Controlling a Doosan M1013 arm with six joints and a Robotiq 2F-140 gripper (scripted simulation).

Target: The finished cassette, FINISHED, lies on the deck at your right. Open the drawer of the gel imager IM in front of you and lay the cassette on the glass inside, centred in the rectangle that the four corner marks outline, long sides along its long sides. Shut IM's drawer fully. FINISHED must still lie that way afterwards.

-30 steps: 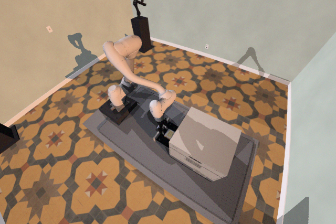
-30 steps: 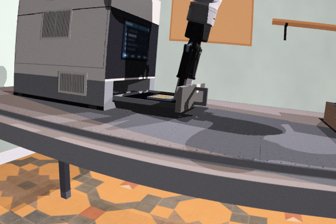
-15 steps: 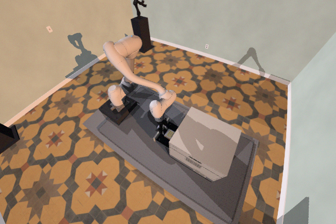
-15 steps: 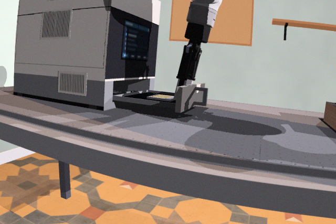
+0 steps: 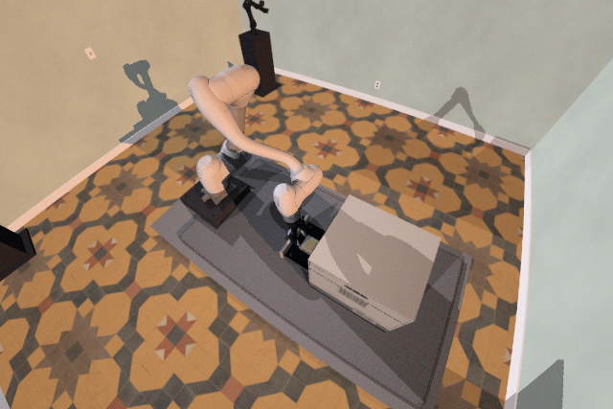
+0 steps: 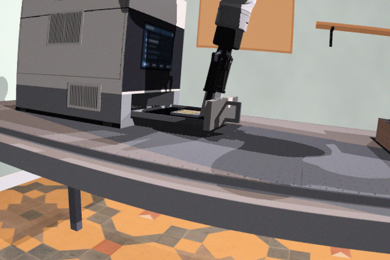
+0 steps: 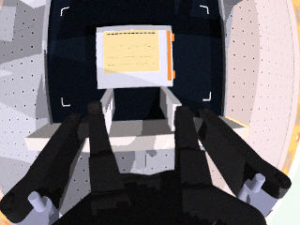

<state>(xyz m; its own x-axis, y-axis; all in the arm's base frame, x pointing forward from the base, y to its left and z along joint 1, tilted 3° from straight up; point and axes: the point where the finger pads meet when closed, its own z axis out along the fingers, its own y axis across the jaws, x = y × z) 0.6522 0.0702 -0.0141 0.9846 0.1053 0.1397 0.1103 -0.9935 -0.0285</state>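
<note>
Toward the bench's short edge farthest from the arm's base, mid-width: here stands the gel imager IM (image 5: 371,246) (image 6: 70,52), its drawer side facing the arm.
Drawer: out, its front panel (image 6: 210,117) (image 7: 141,135) standing well apart from the housing, the handle (image 6: 238,112) on its outer face; the tray between runs along the bench's long edges.
Cassette: FINISHED (image 5: 309,244) (image 6: 187,111) (image 7: 131,53) is down flat in the drawer, yellow gel up (orange strip along one short end, nice and clear from the wrist).
Corner marks: all four show around the cassette, and it sits about centred among them, long sides along the rectangle's long sides.
Claw: the gripper (image 5: 298,240) (image 6: 209,104) (image 7: 137,97) is released, fingers apart and gripping nothing, tips low between front panel and cassette, right beside its nearer long side; whether they touch it, I can't tell.
Bench: its (image 5: 238,265) (image 6: 201,184) nearer right corner, seen from the arm, is bare.
</note>
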